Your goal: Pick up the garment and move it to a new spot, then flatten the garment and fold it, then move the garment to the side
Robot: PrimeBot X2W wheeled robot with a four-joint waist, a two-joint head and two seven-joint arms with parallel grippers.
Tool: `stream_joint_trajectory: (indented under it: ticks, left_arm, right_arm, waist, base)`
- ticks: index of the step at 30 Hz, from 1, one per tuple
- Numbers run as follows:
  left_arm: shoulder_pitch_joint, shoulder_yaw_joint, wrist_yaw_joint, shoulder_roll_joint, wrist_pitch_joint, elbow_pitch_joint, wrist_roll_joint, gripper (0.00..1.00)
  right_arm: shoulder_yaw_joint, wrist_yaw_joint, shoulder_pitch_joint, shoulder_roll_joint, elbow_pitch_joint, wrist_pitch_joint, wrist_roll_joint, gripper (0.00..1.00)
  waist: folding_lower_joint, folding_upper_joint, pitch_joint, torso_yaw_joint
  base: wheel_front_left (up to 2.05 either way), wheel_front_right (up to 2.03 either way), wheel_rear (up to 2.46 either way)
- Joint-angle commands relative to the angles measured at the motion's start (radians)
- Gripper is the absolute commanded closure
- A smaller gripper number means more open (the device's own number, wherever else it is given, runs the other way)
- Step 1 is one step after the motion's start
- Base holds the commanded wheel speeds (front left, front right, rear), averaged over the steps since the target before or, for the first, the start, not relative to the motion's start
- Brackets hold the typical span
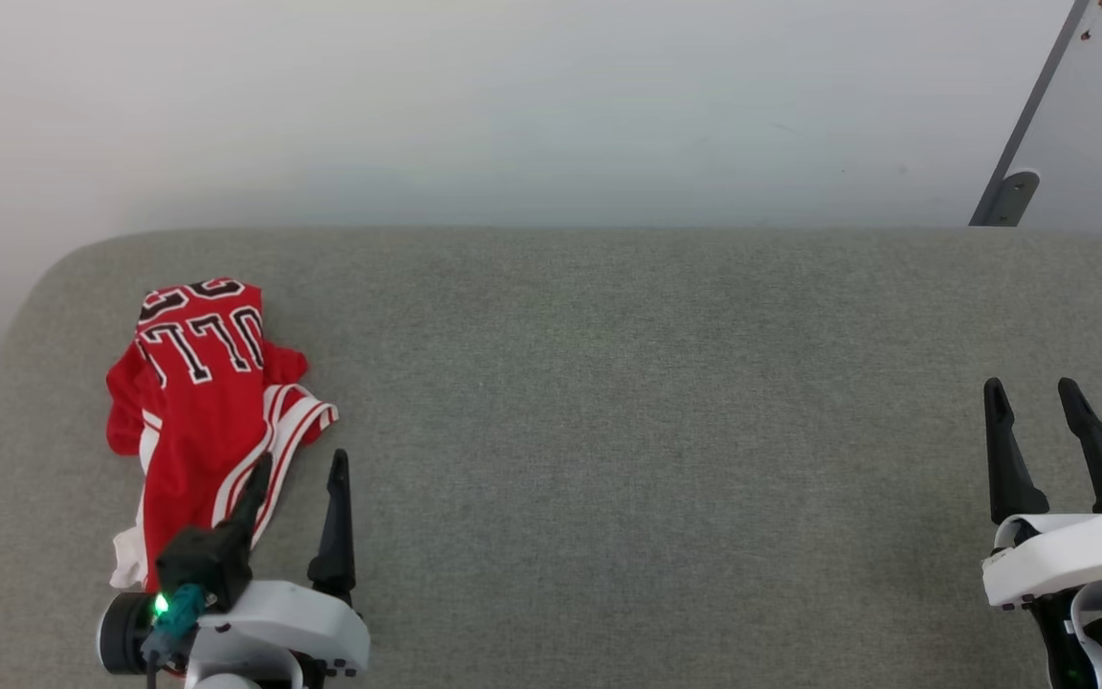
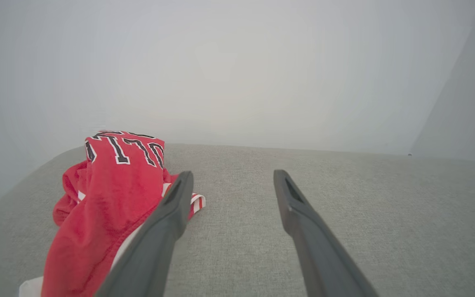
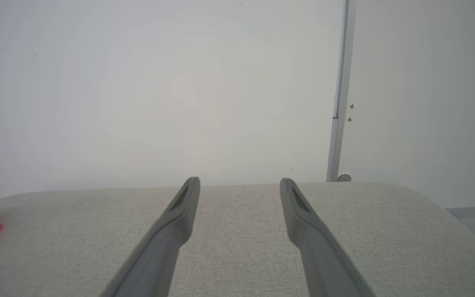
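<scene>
Empty, wide-open left gripper (image 1: 301, 457) beside crumpled red-and-white jersey garment (image 1: 197, 411) on grey fabric surface (image 1: 608, 431). Likewise right gripper (image 1: 1029, 385), well apart.

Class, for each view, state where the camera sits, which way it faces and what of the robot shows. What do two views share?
Head view: on the head, facing forward and down at the grey fabric surface; left claw and right claw show.
Left wrist view: on the left wrist, facing along its fingers past the garment to the wall.
Right wrist view: on the right wrist, facing along its fingers to the wall.
Shared: garment in all three.
</scene>
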Motion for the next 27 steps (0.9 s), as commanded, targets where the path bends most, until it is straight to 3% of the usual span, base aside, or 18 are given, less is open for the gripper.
stream_joint_trajectory:
  ticks: [1,14,27]
  left_arm:
    - [-0.01,0.008,-0.009,-0.004,-0.01,0.004,0.025,0.0]
    - [-0.028,0.036,-0.042,-0.029,-0.031,0.028,0.115,0.0]
    - [0.006,0.045,-0.019,-0.066,-0.031,-0.018,0.138,0.0]
  right_arm:
    - [-0.004,-0.001,0.008,-0.001,-0.004,-0.009,-0.019,0.0]
    - [-0.022,-0.001,0.028,-0.014,-0.019,-0.032,-0.085,0.0]
    - [0.022,-0.001,0.03,-0.018,-0.041,-0.033,-0.085,0.0]
  waist:
    - [0.0,0.0,0.0,0.003]
    - [0.0,0.0,0.01,0.047]
    - [0.0,0.0,0.019,0.271]
  base:
    - [0.0,0.0,0.0]
    - [0.0,0.0,0.0]
    - [0.0,0.0,0.0]
